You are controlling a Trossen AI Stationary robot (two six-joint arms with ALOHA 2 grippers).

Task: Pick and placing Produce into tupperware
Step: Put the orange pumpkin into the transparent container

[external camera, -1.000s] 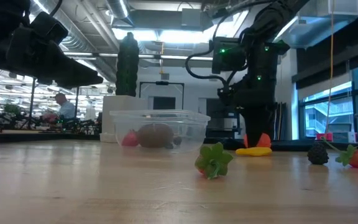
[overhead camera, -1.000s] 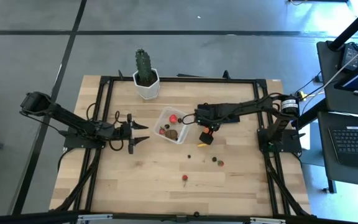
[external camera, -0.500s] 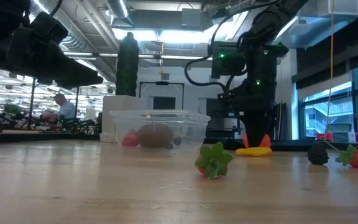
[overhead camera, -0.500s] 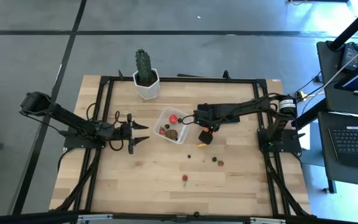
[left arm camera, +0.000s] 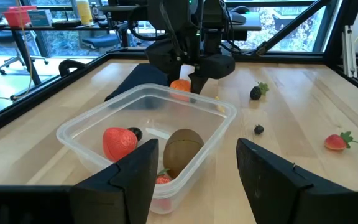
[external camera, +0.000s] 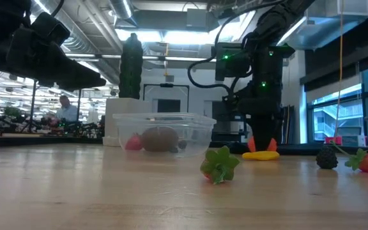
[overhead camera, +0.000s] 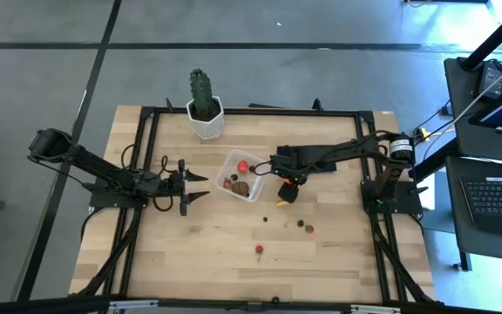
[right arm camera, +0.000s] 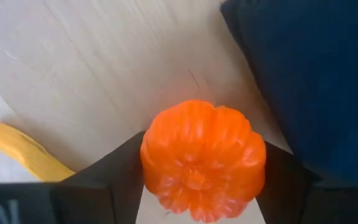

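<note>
The wooden counter (overhead camera: pixel 216 253) is the biggest thing here. On it, near the middle, sits the clear tupperware (overhead camera: pixel 243 175). Inside the tupperware lie a red strawberry (left arm camera: pixel 119 142), a brown lump (left arm camera: pixel 183 149) and a small dark berry (left arm camera: pixel 135 132).

The right tool (overhead camera: pixel 288 181) is down at the counter, just beside the tupperware on its right side. An orange ball (right arm camera: pixel 202 158) with ridges like a little pumpkin sits between its two dark fingers (right arm camera: pixel 107 186), and both fingers touch its sides. The ball is still low, right over the wood. A flat dark blue rectangle (right arm camera: pixel 316 81) lies just beside it, and a yellow sliver (right arm camera: pixel 20 152) lies near it on the other side.

The left tool (overhead camera: pixel 184 187) waits to the left of the tupperware, apart from it. Its fingers (left arm camera: pixel 132 177) stand open with nothing between them.

More produce lies loose on the counter. A red piece with a green leafy top (external camera: pixel 220 164) is nearest the front edge. A dark berry (external camera: pixel 327 157) and a strawberry (external camera: pixel 366 161) lie close together to the right of it.

A green cactus (overhead camera: pixel 202 94) in a white pot stands at the back.
</note>
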